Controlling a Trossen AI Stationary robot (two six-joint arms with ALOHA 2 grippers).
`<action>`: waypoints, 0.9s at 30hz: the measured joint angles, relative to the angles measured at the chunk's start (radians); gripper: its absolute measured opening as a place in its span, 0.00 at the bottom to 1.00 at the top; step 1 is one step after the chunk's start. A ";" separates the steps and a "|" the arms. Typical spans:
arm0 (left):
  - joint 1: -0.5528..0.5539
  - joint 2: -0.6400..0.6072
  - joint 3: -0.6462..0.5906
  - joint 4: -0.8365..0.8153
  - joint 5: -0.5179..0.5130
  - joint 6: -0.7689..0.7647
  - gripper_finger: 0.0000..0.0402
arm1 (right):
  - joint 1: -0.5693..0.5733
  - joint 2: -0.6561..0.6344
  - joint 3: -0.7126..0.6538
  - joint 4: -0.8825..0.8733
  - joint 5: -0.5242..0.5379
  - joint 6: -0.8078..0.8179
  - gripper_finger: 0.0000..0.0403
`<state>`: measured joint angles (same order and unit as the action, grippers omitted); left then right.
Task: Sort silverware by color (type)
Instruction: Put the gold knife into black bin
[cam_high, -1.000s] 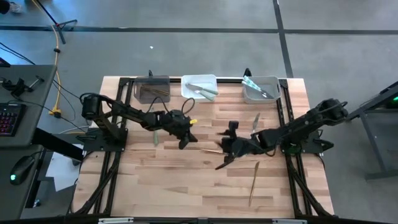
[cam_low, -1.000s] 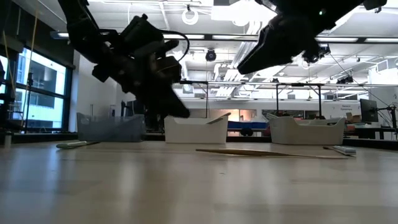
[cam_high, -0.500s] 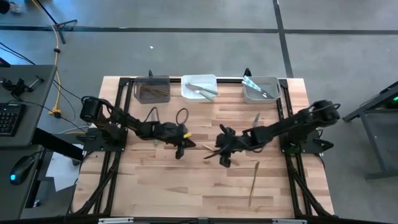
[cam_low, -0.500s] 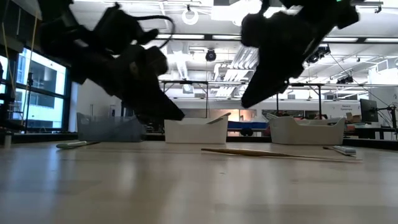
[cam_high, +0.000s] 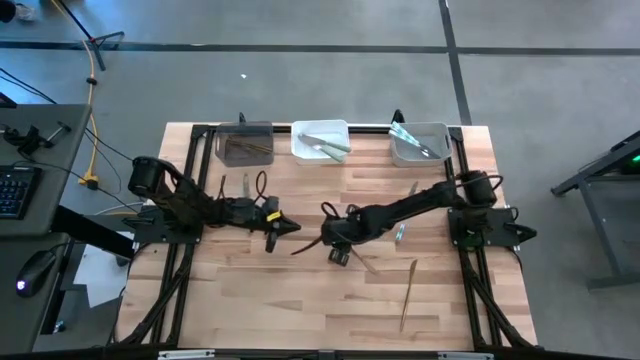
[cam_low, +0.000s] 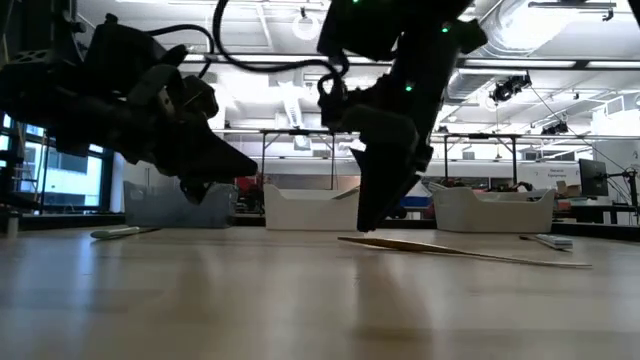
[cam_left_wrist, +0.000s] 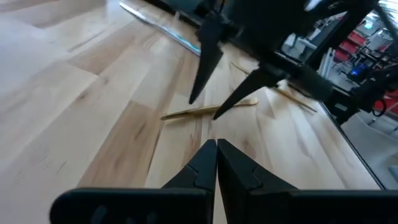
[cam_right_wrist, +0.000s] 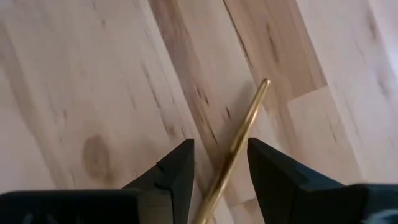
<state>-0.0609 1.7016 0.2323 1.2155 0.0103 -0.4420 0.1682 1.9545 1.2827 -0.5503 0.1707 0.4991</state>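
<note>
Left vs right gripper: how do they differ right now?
Fingers: the left gripper is shut with nothing between its fingers; the right gripper is open, straddling a bronze utensil.
Position: in the high view the left gripper sits left of table centre, while the right gripper is at centre over that utensil.
Shared: both hang low over the wooden table.

Three bins: white bin (cam_high: 321, 152), dark bin (cam_high: 245, 131) left of it, grey bin (cam_high: 420, 157) right of it. Two grippers in front of the white bin: left gripper (cam_high: 286, 227), right gripper (cam_high: 336, 250). Loose silverware there: at least two bronze pieces (cam_high: 408, 281), two pale pieces (cam_high: 400, 232).
</note>
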 joint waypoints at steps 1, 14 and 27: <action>-0.003 0.000 -0.005 0.009 -0.001 0.004 0.01 | -0.006 0.011 0.011 -0.012 -0.006 0.002 0.33; -0.046 0.000 -0.009 0.018 -0.051 0.036 0.01 | -0.071 0.030 -0.030 0.006 -0.071 0.054 0.18; -0.096 0.000 -0.009 0.076 -0.118 0.087 0.01 | -0.061 0.018 -0.039 0.063 -0.050 -0.117 0.01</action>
<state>-0.1574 1.7016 0.2234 1.2919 -0.1078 -0.3550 0.1074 1.9721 1.2440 -0.4876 0.1209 0.3825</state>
